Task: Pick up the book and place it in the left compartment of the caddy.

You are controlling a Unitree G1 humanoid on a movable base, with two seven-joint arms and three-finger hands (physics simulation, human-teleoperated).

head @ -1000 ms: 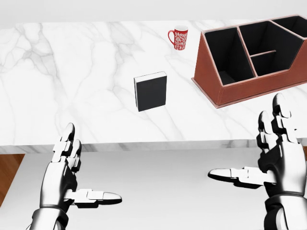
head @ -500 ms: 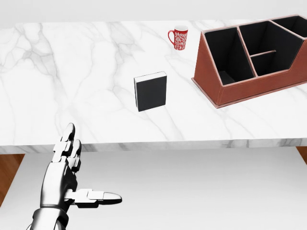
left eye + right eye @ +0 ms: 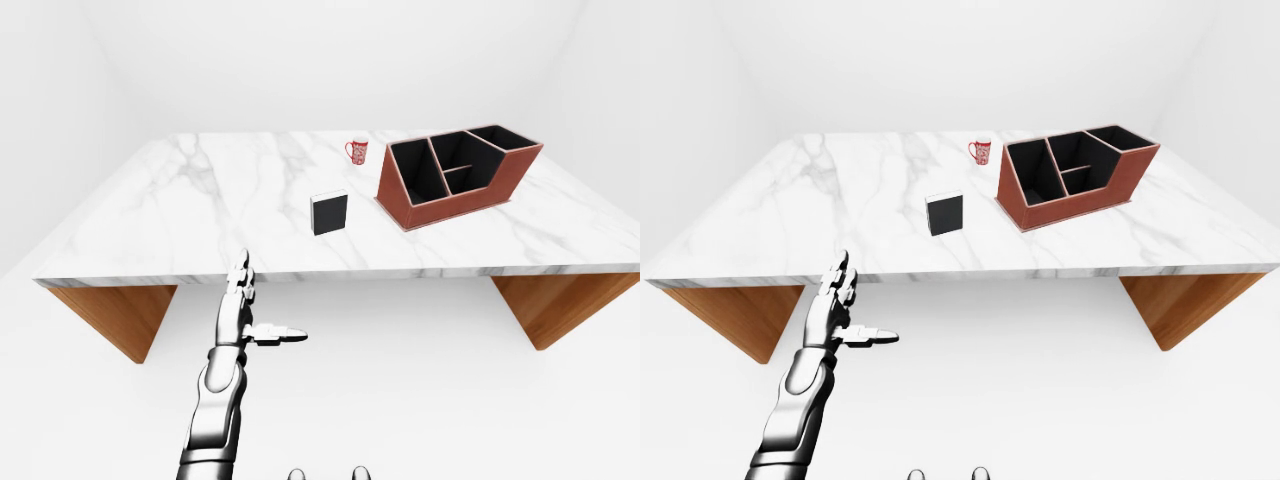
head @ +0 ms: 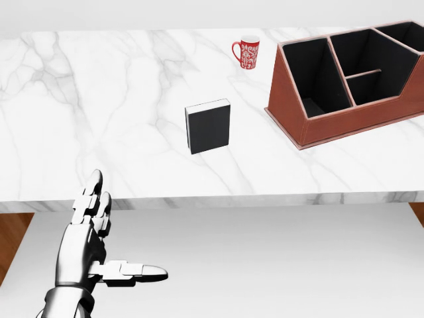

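Observation:
A black book [image 4: 208, 126] with a white page edge stands upright on the marble table [image 4: 99, 119], near the middle of the head view. The brown caddy [image 4: 344, 126] sits to its right, and its left compartment [image 4: 311, 76] shows a dark, hollow inside. My left hand [image 4: 126, 228] hangs open at the lower left, below the table's near edge and well short of the book, with its fingers straight and its thumb stuck out to the right. My right hand shows in none of the views.
A red patterned mug [image 4: 246, 52] stands above the book, left of the caddy. Wooden supports [image 3: 110, 315] carry the table at both ends. White floor lies between me and the table's edge.
My right hand, raised at the lower right one second ago, has left the head view. The left hand, book and caddy have not moved.

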